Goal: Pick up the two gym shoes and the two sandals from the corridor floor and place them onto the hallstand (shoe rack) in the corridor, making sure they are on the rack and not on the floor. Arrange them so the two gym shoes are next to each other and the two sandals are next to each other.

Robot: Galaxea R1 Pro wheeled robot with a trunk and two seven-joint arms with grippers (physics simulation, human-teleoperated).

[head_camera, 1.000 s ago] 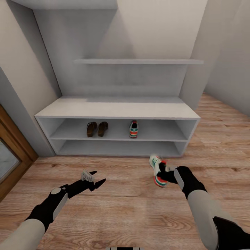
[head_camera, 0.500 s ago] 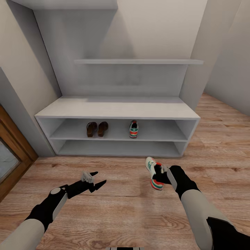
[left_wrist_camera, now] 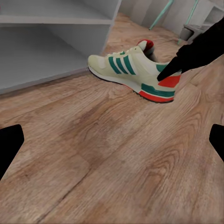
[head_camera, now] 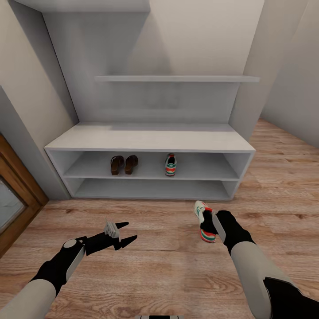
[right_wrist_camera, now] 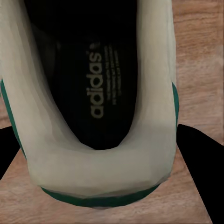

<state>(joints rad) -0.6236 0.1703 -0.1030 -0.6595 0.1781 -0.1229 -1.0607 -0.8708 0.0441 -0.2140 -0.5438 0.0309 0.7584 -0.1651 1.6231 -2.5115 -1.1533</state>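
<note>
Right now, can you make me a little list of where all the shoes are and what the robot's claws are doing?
Sandals: both side by side on the rack's upper inner shelf, left part
Shoe on rack: alone, same shelf, right of the sandals
Shoe in right claw: just above the floor in front of the rack, heel toward the robot
Right claw: at that shoe's heel, a finger on each side, holding it
Left claw: open, nothing in it, above the floor
Floor: wood planks
</note>
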